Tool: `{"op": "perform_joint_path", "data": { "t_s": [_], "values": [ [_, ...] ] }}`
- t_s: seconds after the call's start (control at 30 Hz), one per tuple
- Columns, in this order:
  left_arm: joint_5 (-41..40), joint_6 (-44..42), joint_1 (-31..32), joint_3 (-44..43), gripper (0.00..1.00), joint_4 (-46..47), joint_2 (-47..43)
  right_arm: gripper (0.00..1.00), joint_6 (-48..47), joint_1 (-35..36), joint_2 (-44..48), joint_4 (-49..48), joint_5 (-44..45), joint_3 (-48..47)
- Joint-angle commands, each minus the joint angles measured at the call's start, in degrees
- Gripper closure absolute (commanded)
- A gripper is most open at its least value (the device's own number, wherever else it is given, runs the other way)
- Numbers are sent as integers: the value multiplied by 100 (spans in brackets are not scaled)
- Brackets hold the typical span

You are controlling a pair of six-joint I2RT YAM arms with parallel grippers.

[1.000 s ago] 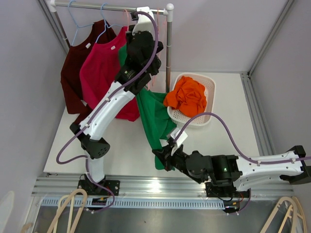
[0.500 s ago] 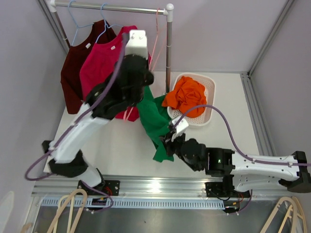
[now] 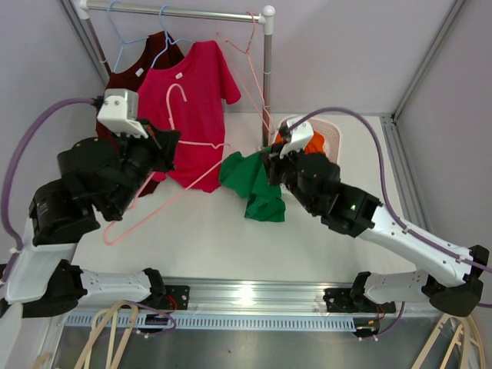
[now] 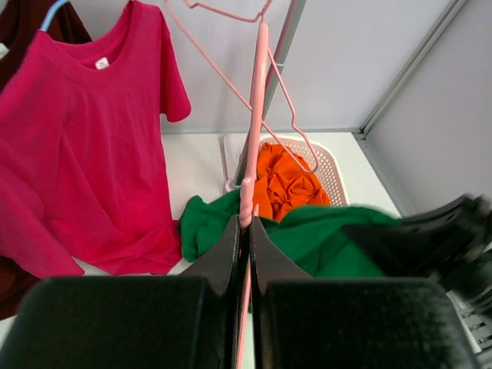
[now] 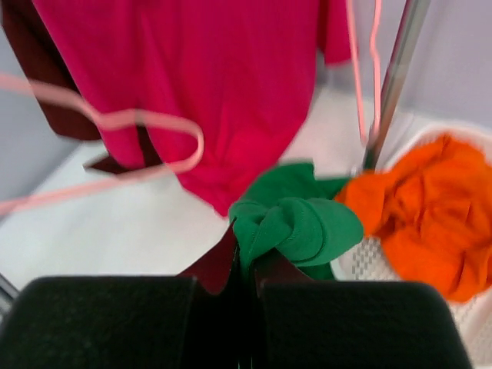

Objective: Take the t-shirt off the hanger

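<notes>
The green t-shirt (image 3: 255, 187) hangs bunched from my right gripper (image 3: 270, 159), above the table beside the basket. It is off the hanger. In the right wrist view the right gripper (image 5: 247, 247) is shut on a fold of the green t-shirt (image 5: 301, 224). My left gripper (image 3: 169, 143) is shut on the bare pink hanger (image 3: 177, 88), held out to the left in front of the magenta shirt. In the left wrist view the left gripper (image 4: 246, 224) pinches the pink hanger (image 4: 258, 115), with the green t-shirt (image 4: 323, 240) lying behind it.
A magenta shirt (image 3: 192, 84) and a dark red shirt (image 3: 117, 77) hang on blue hangers from the rail (image 3: 177, 11). Another pink hanger (image 3: 250, 54) hangs near the rail's right post. A white basket (image 3: 332, 138) holding orange cloth (image 3: 317, 142) stands at the right.
My left arm swung back away from the rail, pulling the pink hanger out of the green t-shirt. My right gripper rose and moved back toward the basket with the shirt.
</notes>
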State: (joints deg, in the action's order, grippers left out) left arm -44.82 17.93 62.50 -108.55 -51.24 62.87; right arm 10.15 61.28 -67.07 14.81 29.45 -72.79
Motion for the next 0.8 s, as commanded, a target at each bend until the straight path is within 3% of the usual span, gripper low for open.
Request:
{"op": "perform_joint_path", "data": {
  "t_s": [0.0,0.3,0.57,0.77],
  "values": [
    [-193,-97,34,71,99,299,-161,100,-662,-90,-148,-452,-28,-1173],
    [-905,175,-27,694,99,369,-223,100,-2587,-133,-623,-2068,52,-3255],
    [-484,562,-695,1099,99,167,-205,100,-4248,-326,-1763,-3097,-123,-5102],
    [-362,474,-1073,1293,99,474,-126,100,-4373,-1011,-2469,-3343,-369,-6220]
  ]
}}
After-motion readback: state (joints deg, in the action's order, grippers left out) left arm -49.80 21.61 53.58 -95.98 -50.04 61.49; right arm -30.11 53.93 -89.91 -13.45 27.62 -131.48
